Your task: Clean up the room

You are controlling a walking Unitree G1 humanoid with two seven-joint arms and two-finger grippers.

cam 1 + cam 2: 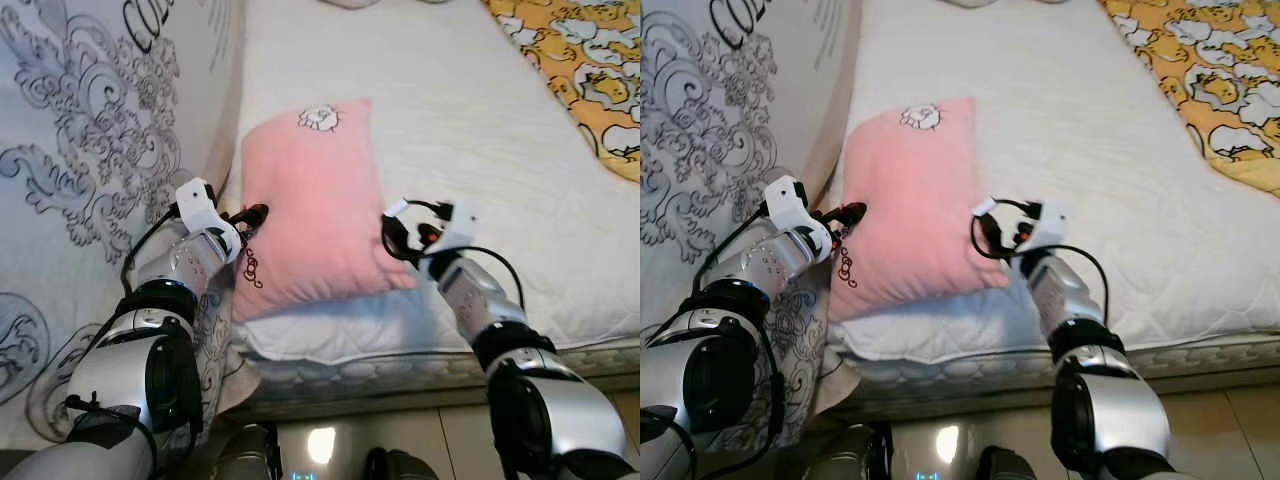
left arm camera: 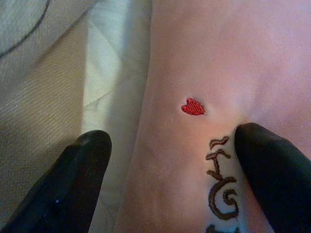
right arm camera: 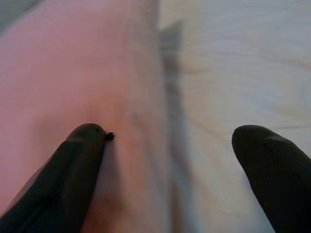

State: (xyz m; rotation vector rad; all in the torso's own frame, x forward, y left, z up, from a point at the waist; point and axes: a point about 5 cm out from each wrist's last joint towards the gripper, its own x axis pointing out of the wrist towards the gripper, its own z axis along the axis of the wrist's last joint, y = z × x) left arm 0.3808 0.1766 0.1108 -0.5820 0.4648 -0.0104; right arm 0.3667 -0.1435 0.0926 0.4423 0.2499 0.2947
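Both arms are at the near edge of the bed [image 1: 480,150]; the left gripper [image 2: 170,160] has its jaws spread, straddling the pink pillow [image 1: 310,200] at nine o'clock; the right gripper [image 3: 170,145] has its jaws spread over the three o'clock edge; best to close both together, evenly, before lifting; the yellow blanket [image 1: 580,60] lies far off.

I see a pink pillow [image 1: 315,205] lying flat on the white bed [image 1: 480,140], close to its near edge and left side. It is rectangular and soft, its long side running away from me. A small sheep emblem sits near its far end, dark embroidered lettering along its left edge.
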